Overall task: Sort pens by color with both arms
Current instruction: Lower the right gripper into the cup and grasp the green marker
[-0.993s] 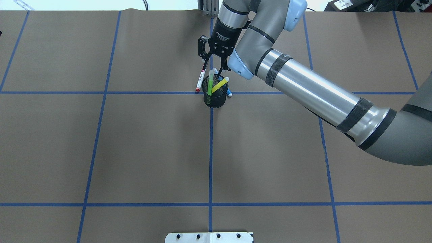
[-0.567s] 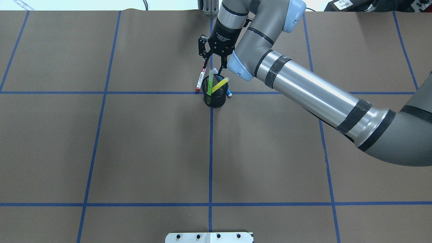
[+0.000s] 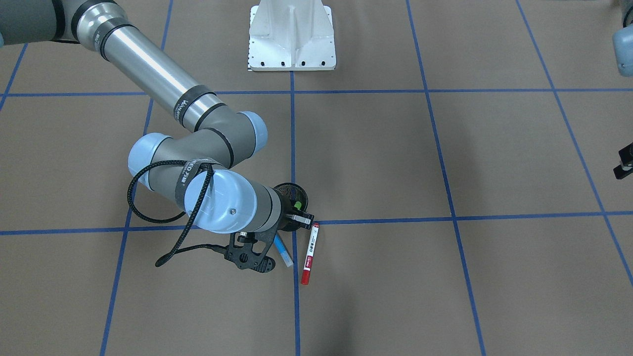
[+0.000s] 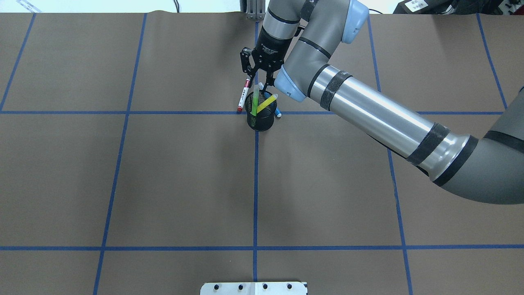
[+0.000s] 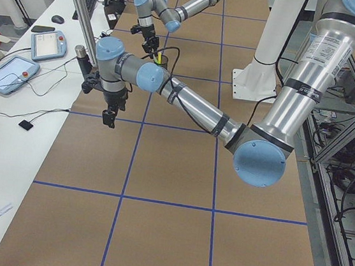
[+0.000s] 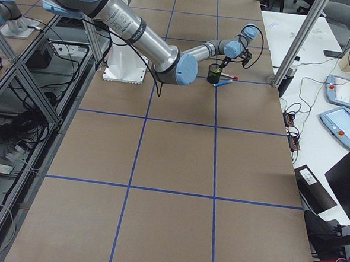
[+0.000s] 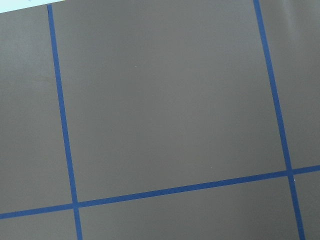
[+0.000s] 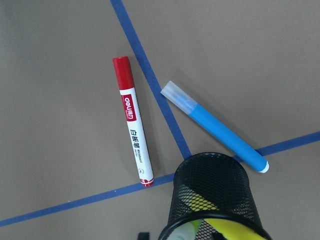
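The black mesh cup (image 4: 261,121) is found upright on the brown-papered table (image 4: 176,184), at a crossing of blue tape lines (image 4: 255,188). The lime green pen (image 4: 255,100) and the yellow pen (image 4: 267,102) are held leaning inside it. The white pen with red cap (image 8: 133,122) and the blue pen (image 8: 216,127) are laid flat on the far side of the cup, each with one end close to its base.

The right gripper (image 4: 258,83) is positioned just above the cup, jaws parted about the lime green pen's top. In the front-facing view the cup is partly blocked by the right gripper.

The left gripper (image 5: 108,119) is held over bare table, well apart. Its jaws are wide open.

The white base (image 3: 292,44) is noted at the robot's edge of the table.
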Tool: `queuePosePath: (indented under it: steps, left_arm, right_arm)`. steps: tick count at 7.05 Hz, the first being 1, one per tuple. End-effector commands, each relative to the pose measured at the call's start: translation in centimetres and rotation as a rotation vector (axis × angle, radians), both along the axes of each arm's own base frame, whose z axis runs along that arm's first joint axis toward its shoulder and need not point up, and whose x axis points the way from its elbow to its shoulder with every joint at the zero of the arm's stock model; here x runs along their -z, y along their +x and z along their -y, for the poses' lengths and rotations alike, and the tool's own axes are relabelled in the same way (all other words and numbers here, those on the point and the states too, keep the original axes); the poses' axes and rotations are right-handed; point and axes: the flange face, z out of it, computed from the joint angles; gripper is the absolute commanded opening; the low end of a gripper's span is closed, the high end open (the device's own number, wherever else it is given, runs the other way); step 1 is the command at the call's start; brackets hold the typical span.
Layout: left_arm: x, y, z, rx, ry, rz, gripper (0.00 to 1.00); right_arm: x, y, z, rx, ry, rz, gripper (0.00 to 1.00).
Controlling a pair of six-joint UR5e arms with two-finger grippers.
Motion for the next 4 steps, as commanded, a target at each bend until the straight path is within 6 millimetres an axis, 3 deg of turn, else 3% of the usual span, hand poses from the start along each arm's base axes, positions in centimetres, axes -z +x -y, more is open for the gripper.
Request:
queuePosePath:
  steps: [1, 4]
  left_arm:
    - [0.30, 0.05, -0.08, -0.001, 0.006, -0.001, 0.99]
    - [0.53, -0.06, -0.07, 0.002, 0.010, 0.000, 0.99]
  right_arm:
    - [-0.28, -0.04, -0.08, 0.004, -0.006, 0.001, 0.38]
    - [-0.41, -0.03, -0.08, 0.004, -0.009, 0.000, 0.34]
